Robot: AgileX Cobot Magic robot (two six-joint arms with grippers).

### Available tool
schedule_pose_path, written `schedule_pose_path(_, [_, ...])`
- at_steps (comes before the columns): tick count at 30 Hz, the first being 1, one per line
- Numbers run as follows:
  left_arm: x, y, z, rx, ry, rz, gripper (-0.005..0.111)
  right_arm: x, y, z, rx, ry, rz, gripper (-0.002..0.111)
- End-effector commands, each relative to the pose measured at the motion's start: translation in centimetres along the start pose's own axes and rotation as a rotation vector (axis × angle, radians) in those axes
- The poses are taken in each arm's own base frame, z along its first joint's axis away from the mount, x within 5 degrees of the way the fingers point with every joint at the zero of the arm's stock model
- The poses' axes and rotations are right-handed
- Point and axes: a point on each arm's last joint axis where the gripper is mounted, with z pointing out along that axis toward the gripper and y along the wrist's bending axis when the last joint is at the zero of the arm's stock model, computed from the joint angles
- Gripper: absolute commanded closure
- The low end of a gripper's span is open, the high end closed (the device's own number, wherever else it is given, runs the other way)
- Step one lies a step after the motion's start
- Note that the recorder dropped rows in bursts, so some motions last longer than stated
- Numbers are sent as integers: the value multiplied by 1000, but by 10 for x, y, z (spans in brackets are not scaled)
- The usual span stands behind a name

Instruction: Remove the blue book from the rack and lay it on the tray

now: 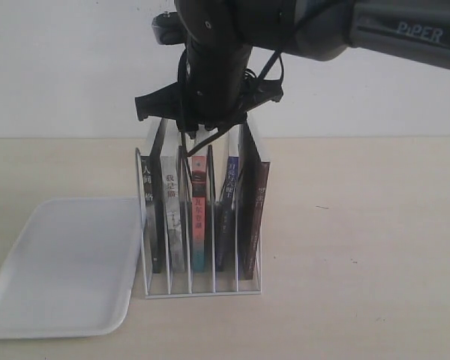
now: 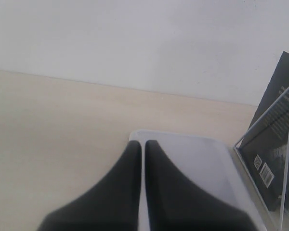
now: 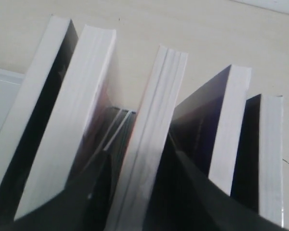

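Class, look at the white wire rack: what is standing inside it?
The rack holds five upright books, one per slot: black book, grey book, red-and-teal book, blue book, maroon book. The right gripper covers some top edges; their covers are mostly hidden by neighbours.

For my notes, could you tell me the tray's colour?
The tray is plain white, clearest in the exterior view.

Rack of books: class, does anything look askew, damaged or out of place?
Nothing looks damaged or spilled. The blue book leans in its slot of the rack, top tipped toward the brown book beside it.
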Motion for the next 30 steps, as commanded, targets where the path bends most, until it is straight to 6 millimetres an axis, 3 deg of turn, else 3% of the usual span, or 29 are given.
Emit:
schedule_pose_path(1, [-2, 0, 0, -1, -8, -18, 103, -2, -2, -1, 7, -5, 3, 89])
schedule_pose_path(6, [-2, 0, 0, -1, -8, -18, 103, -2, -2, -1, 5, -5, 4, 109])
schedule_pose_path(13, [-2, 0, 0, -1, -8, -18, 103, -4, -3, -6, -4, -18, 28, 108])
schedule_pose_path(30, [-2, 0, 0, -1, -8, -18, 103, -18, -14, -57, -41, -121, 57, 108])
